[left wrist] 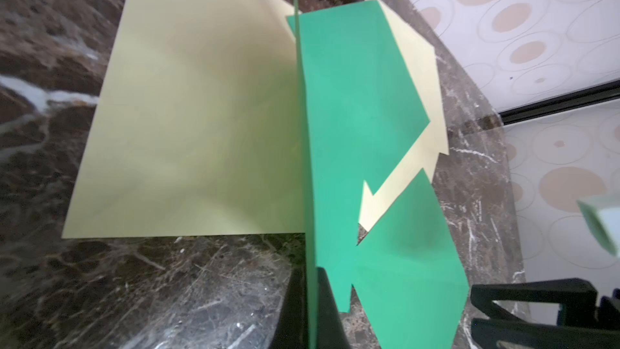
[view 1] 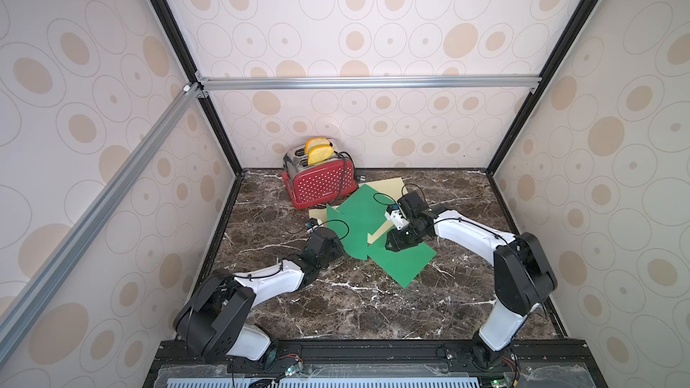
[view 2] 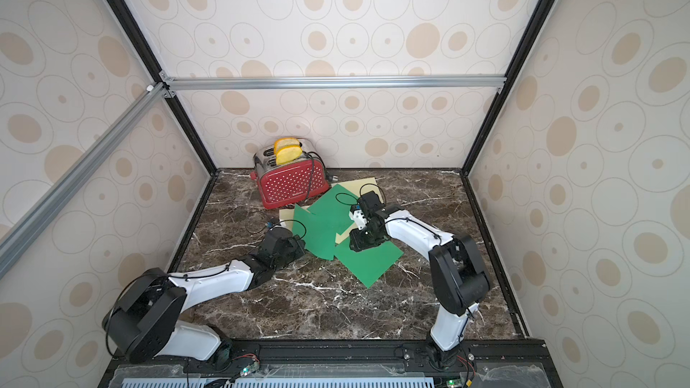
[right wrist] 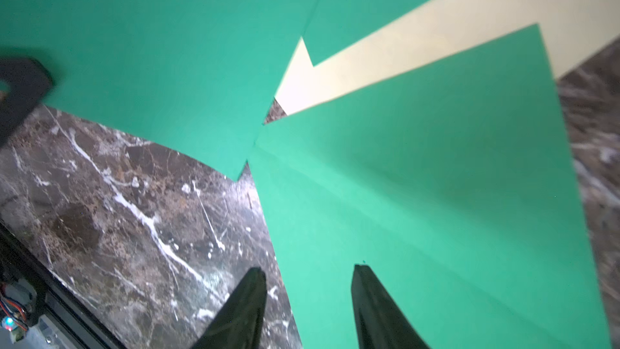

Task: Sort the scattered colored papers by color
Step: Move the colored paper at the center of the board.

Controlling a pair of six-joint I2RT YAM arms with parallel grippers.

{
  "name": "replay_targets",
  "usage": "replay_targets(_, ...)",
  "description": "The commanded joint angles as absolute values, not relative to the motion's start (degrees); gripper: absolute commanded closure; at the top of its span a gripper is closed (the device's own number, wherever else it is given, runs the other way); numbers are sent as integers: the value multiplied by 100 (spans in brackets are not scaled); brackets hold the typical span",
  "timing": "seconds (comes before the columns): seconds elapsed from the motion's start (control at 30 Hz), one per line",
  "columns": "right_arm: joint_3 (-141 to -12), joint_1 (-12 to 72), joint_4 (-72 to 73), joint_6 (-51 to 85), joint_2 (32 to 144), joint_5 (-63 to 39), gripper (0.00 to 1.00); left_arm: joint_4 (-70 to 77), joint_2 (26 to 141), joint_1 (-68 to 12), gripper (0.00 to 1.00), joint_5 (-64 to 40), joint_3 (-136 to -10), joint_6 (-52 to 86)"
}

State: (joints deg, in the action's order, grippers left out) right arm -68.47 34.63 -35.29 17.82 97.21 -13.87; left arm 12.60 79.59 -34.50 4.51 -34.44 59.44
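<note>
While the left end effector (left wrist: 308, 271) pinches a green sheet (view 1: 353, 246) aimed toward the toaster (view 1: 321, 182), the right one (right wrist: 309, 268) gapes.

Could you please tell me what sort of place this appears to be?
Probably a lab robot cell dressed as a kitchen: a marble-look tabletop, a red toaster holding toast, and wallpapered panels on an aluminium frame.

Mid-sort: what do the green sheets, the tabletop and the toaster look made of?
Green sheets: matte paper or thin card; the one pinched in the left gripper shows a hair-thin edge. Tabletop: dark brown marble look with white veins, slightly glossy; possibly a printed laminate. Toaster: shiny chrome-like metal top, red white-dotted side, painted metal or plastic.
</note>
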Motion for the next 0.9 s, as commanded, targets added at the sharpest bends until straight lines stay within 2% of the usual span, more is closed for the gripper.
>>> replay_targets(0.0, -6152, 3449, -3738, 1926, 9621, -1080, 52, 300, 7566, -3423, 100, 427, -3731, 5689)
replay_targets(0.27, -5953, 3423, -3335, 2182, 10221, -1050, 52, -2266, 7031, -3458, 100, -124, -4122, 5395)
replay_targets(0.63, -7721, 2775, -3636, 1630, 11558, -1076, 52, -5081, 7188, -3482, 100, -586, -4981, 4362)
replay_targets(0.87, -7648, 2613, -3466, 2025, 11051, -1724, 53, -6298, 7969, -3489, 100, -787, -5761, 3185)
